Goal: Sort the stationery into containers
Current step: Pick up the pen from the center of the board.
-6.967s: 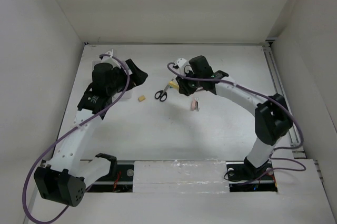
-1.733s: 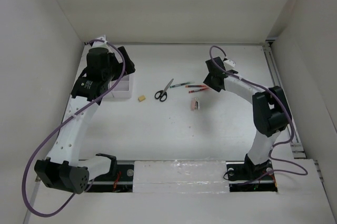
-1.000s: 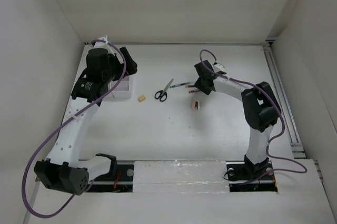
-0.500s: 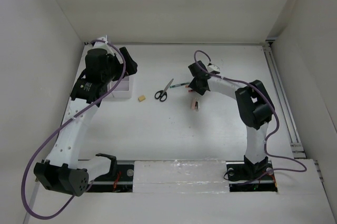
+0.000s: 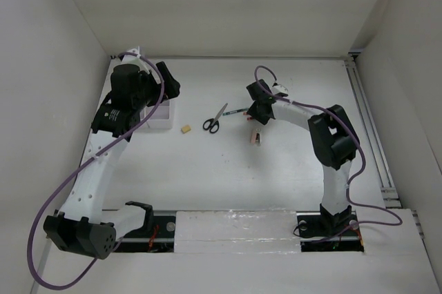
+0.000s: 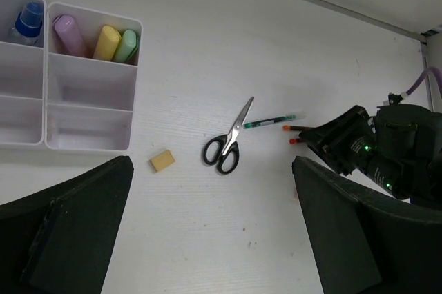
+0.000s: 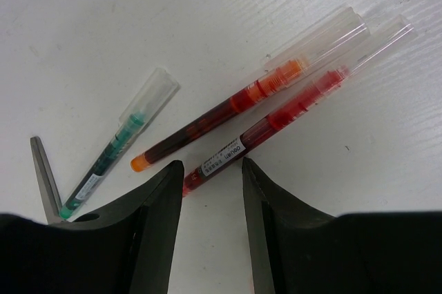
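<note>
Swinging in from the right side of the table, the right gripper (image 5: 257,112) now hangs low over the pens, where a moment ago it stood further out; the left arm has kept its place above the white tray (image 5: 163,120).

From above, the scissors (image 5: 215,120) lie mid-table with the green pen (image 5: 238,110) just beyond their tip, and the tan eraser (image 5: 184,128) sits between scissors and tray. The red pens are partly hidden under the right wrist. That arm is plainly the nearer one to them.

From the left wrist, the left gripper (image 6: 210,190) is spread wide and carries nothing. Below it the tray already houses the blue-capped bottle (image 6: 27,18) and the pink, yellow and green markers (image 6: 97,38). The other arm crouches past the green pen.

From the right wrist, the fingers (image 7: 157,218) stand parted, gripping nothing. The near end of the red pen (image 7: 273,123) pokes just into the gap between them. Its barrel runs away up and to the right, slanting across the gap rather than straight along it. The orange-tipped pen (image 7: 221,111) lies alongside, nearly touching, its tip just ahead of the left finger. I'd say the pinch turns on that slant: closing as they stand, the fingers catch only the very end, and might nudge the neighbour.
</note>
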